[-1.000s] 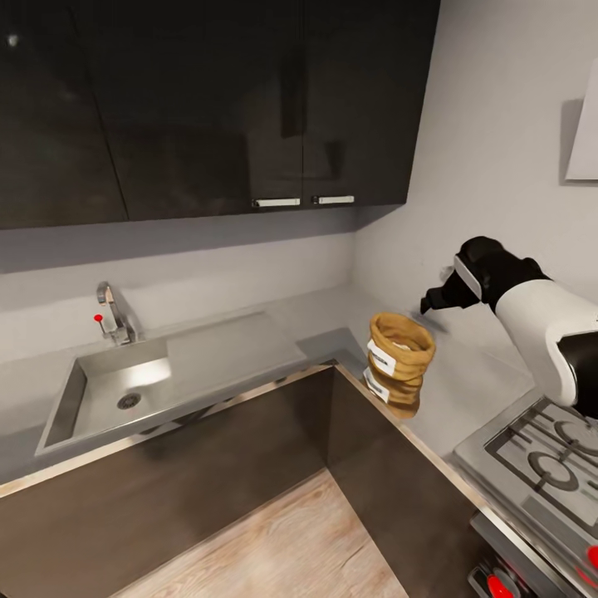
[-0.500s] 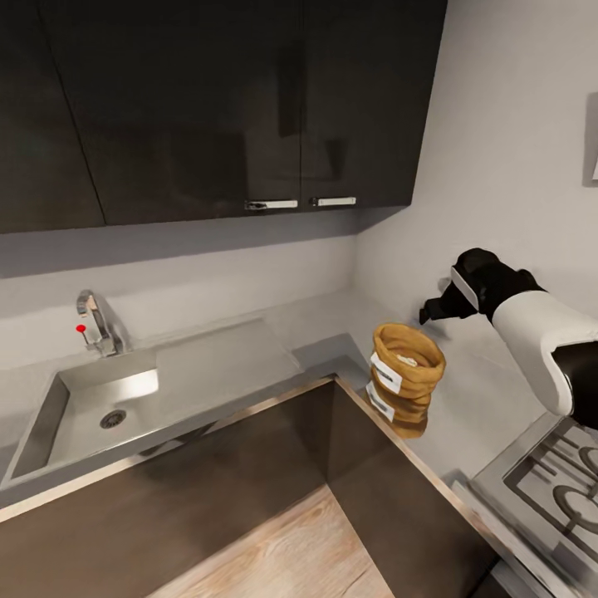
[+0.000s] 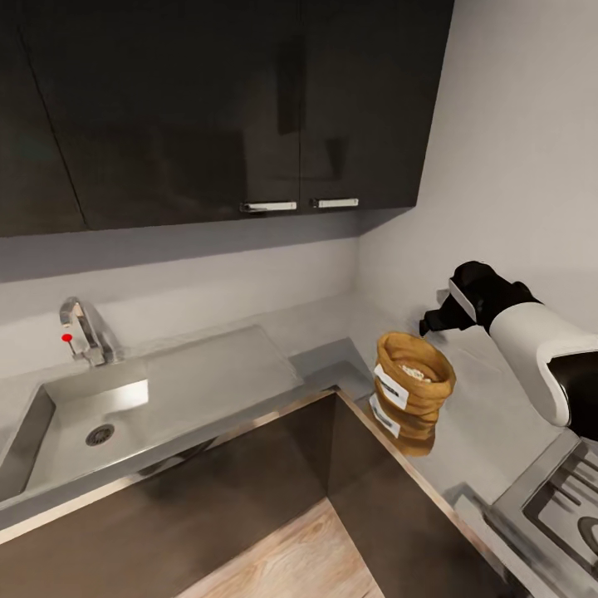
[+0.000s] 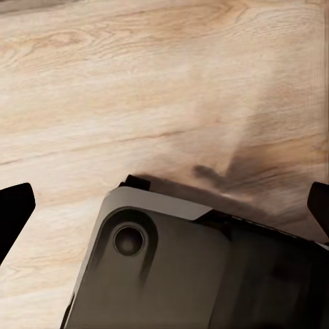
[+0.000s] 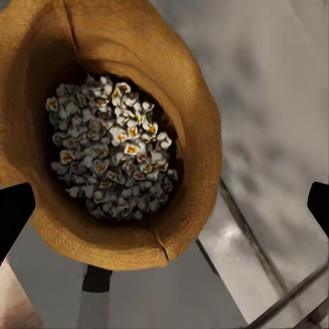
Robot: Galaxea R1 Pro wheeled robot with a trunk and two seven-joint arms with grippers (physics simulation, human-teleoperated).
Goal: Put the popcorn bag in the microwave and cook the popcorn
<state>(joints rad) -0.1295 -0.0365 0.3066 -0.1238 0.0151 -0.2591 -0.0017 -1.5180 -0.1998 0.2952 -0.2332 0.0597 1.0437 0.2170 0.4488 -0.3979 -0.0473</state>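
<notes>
Popcorn (image 5: 110,147) lies heaped in the bottom of the popcorn bag (image 3: 410,389), which stands upright on the pale grey tabletop (image 3: 490,407) right at the inner corner of the L-shaped run, close to the front edge. The right tool (image 3: 438,320) hangs above and just behind the bag's rolled rim, not touching it. In the right wrist view its two dark fingertips (image 5: 14,212) sit far out at either side with the whole bag mouth between them, so it is spread wide and holds nothing. The left tool (image 4: 164,205) is also spread wide and empty, pointing down at the wooden floor (image 4: 137,82).

The main risk, as I judge it, is the edge: the bag stands so near the drop to the floor that a sideways nudge from a descending finger could tip it off or spill the kernels. A soft cloth wall may also fold under a pinch, so a grip on the rim alone could slip.

Open tabletop stretches behind the bag toward the wall and rightward to the stove (image 3: 556,507), giving room to come down from the back. The sink (image 3: 83,415) lies well apart to the left. Dark wall cabinets (image 3: 249,108) overhang the corner but stand well above the arm.
</notes>
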